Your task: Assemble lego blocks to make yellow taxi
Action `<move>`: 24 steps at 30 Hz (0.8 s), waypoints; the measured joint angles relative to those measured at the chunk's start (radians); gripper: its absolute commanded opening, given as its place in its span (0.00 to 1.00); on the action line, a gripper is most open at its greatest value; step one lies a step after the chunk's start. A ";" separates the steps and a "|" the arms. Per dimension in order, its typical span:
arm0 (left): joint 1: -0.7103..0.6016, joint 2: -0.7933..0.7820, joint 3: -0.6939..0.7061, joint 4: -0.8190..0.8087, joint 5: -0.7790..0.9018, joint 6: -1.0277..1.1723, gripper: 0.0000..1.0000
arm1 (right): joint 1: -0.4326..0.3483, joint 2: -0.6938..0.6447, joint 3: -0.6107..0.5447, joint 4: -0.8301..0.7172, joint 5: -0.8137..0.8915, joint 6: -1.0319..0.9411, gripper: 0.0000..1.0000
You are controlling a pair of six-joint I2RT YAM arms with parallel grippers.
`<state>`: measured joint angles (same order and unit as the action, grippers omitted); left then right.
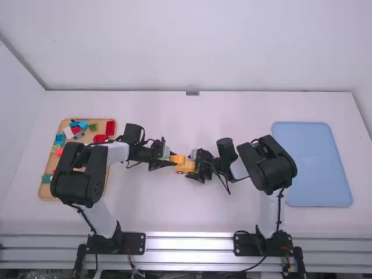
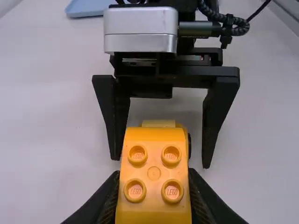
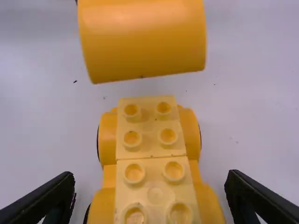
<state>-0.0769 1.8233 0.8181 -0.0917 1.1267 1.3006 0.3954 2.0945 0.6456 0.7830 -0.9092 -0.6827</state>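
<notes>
Left gripper (image 2: 154,172) clamped on curved orange block (image 3: 142,42); right gripper (image 3: 150,175) spread astride yellow car base (image 3: 152,151). I should level the block, align it over the studs (image 3: 132,138), then press evenly.

A white table (image 1: 157,212) carries a tan tray (image 1: 45,192), blue tray (image 1: 314,168) and yellow wheeled base (image 3: 152,154).

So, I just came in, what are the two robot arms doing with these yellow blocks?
They seem to be building a toy taxi. The left gripper holds a studded, rounded orange-yellow block close to the wheeled car body on the table, not joined to it yet. The right gripper has its fingers open, one on each side of the car body.
</notes>
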 measured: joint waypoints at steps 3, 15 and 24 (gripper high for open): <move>0.000 0.000 0.000 0.000 0.000 0.000 0.29 | 0.000 0.008 0.001 0.008 -0.010 -0.002 0.86; -0.005 0.000 0.000 -0.003 0.000 -0.004 0.29 | -0.021 0.122 0.032 0.166 -0.143 0.020 0.82; -0.006 0.000 0.000 -0.003 0.000 -0.012 0.29 | -0.023 0.122 -0.041 0.331 -0.123 0.100 0.79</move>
<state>-0.0826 1.8233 0.8181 -0.0944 1.1263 1.2888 0.3729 2.2162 0.6044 1.1137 -1.0325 -0.5831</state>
